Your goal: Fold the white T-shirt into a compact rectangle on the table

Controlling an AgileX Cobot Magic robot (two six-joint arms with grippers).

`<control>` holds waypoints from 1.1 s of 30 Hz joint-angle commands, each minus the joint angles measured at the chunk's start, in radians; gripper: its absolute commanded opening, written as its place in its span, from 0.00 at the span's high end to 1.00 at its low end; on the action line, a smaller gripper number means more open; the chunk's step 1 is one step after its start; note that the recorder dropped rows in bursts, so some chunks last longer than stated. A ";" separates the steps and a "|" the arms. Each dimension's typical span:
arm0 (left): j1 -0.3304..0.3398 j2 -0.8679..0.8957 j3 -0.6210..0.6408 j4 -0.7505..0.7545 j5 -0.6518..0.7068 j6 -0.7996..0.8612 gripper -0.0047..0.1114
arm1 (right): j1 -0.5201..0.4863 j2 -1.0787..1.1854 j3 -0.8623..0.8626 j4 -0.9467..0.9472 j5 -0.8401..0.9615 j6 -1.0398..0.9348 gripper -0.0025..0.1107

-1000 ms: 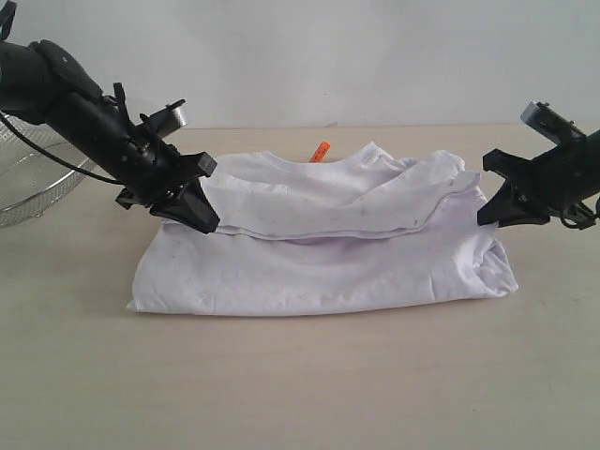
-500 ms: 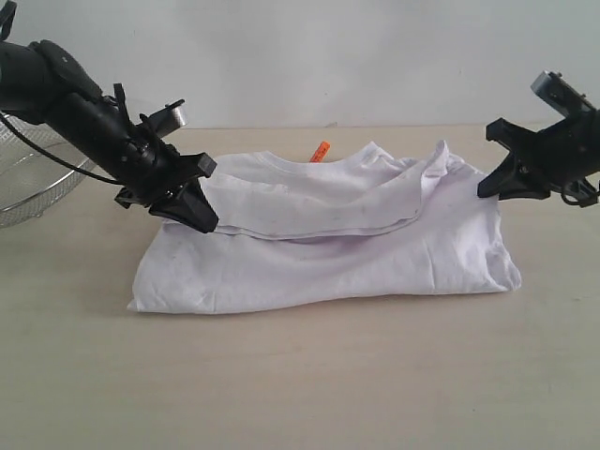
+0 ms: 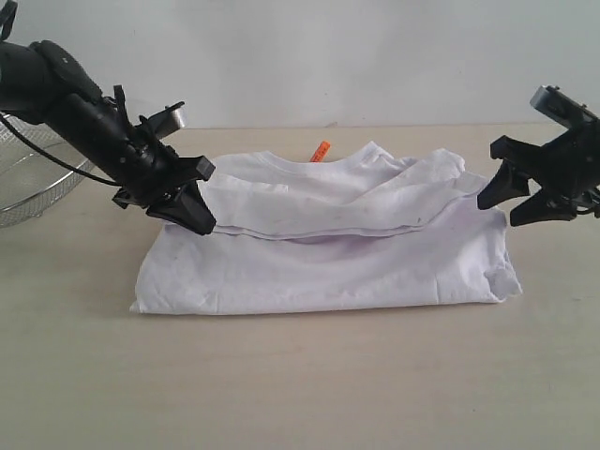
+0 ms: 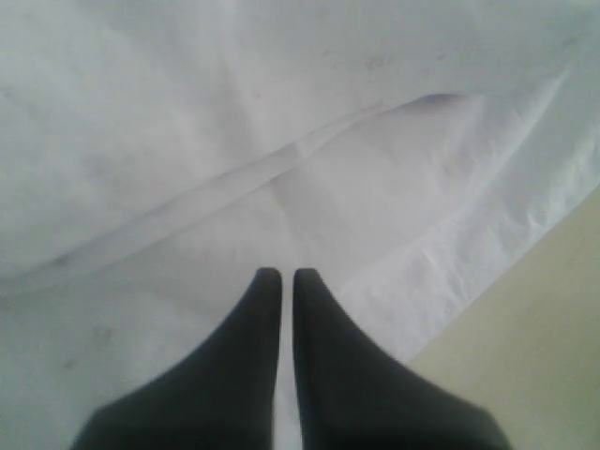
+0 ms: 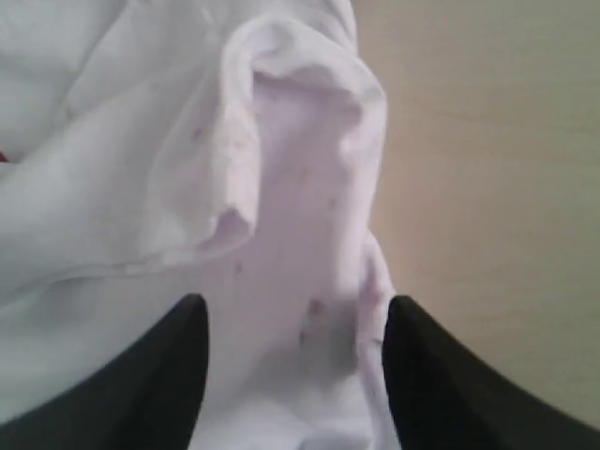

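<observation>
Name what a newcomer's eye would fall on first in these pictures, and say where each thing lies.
The white T-shirt lies half folded in the middle of the table, an orange neck tag at its far edge. The left gripper is shut at the shirt's left edge; the right gripper stands open at its right edge. A wire basket sits far left.

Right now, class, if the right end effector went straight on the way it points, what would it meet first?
The T-shirt: its bunched edge lies straight ahead of the open right end effector, though how near is unclear.
</observation>
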 commanded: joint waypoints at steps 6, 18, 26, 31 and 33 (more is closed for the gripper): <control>-0.001 -0.004 -0.005 0.001 -0.004 -0.007 0.92 | -0.025 -0.011 0.013 -0.094 0.172 0.048 0.52; -0.001 -0.004 -0.005 0.001 -0.004 -0.007 0.92 | -0.025 -0.013 0.195 -0.043 0.088 -0.069 0.66; -0.001 -0.004 -0.005 0.001 0.012 -0.007 0.92 | -0.027 -0.013 0.214 -0.038 0.061 -0.088 0.61; -0.001 -0.004 -0.005 0.001 0.016 -0.007 0.92 | -0.027 -0.013 0.214 -0.051 0.068 -0.085 0.61; -0.001 -0.004 -0.005 0.001 0.016 -0.007 0.92 | -0.027 -0.013 0.214 -0.062 0.068 -0.080 0.61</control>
